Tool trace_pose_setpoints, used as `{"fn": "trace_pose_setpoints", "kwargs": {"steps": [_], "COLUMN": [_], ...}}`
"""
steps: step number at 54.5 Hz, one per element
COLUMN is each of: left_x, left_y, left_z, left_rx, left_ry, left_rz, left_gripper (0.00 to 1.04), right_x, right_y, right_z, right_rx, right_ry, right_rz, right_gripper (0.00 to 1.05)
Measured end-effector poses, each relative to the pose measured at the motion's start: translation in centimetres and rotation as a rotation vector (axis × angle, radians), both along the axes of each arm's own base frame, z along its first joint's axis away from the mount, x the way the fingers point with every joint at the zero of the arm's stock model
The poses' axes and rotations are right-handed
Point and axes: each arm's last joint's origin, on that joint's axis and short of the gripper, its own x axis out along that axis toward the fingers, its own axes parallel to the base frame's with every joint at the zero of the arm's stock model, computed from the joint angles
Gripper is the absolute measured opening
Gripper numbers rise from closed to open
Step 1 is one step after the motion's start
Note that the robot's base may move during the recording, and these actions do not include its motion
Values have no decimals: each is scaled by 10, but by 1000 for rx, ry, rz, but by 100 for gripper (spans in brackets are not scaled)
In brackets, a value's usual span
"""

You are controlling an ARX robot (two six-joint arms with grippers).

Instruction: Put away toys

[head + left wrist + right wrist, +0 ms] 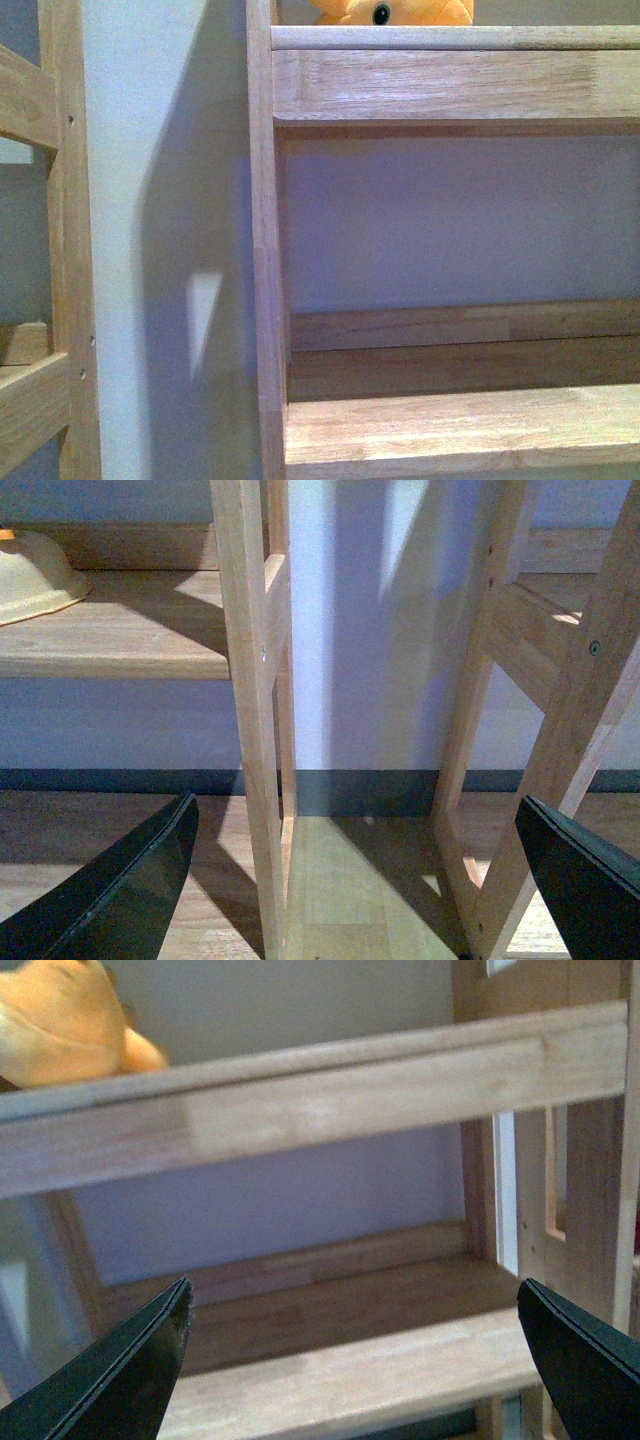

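Observation:
An orange-yellow plush toy (395,12) with a black bead eye rests on the upper wooden shelf (450,80), only its lower part showing at the top of the front view. The same toy (60,1022) appears blurred on that shelf rail in the right wrist view. My right gripper (355,1355) is open, empty, in front of the lower shelf (350,1370) and well below the toy. Pointing at the floor between two wooden racks, my left gripper (355,865) is open with nothing between its fingers. Neither arm shows in the front view.
A second wooden rack (50,250) stands to the left, with a strip of white wall between the two. A cream bowl (30,575) sits on a low shelf (120,640). Wooden uprights (250,730) and a slanted frame (560,730) flank the floor gap (350,880).

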Motion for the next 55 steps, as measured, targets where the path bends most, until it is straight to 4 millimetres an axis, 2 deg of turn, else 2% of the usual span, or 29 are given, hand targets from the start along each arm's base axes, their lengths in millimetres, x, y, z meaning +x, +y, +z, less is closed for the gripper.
{"fn": "trace_pose_setpoints", "kwargs": {"steps": [10, 15, 21, 24, 29, 39, 44, 53, 55], "left_x": [0, 0, 0, 0, 0, 0, 0, 0, 0], "left_y": [0, 0, 0, 0, 0, 0, 0, 0, 0], "left_z": [0, 0, 0, 0, 0, 0, 0, 0, 0], "left_rx": [0, 0, 0, 0, 0, 0, 0, 0, 0], "left_ry": [0, 0, 0, 0, 0, 0, 0, 0, 0], "left_rz": [0, 0, 0, 0, 0, 0, 0, 0, 0], "left_gripper": [98, 98, 98, 98, 98, 98, 98, 98, 98], "right_x": [4, 6, 5, 2, -1, 0, -1, -1, -1], "right_y": [10, 11, 12, 17, 21, 21, 22, 22, 22], "right_z": [-41, -48, -48, -50, -65, -91, -106, -121, -124], "right_rx": [49, 52, 44, 1, -64, -106, -118, -122, -125], "right_ry": [74, 97, 101, 184, 281, 308, 309, 312, 312], "right_rz": [51, 64, 70, 99, 147, 136, 135, 135, 135], "right_gripper": [98, 98, 97, 89, 76, 51, 30, 4, 3]}}
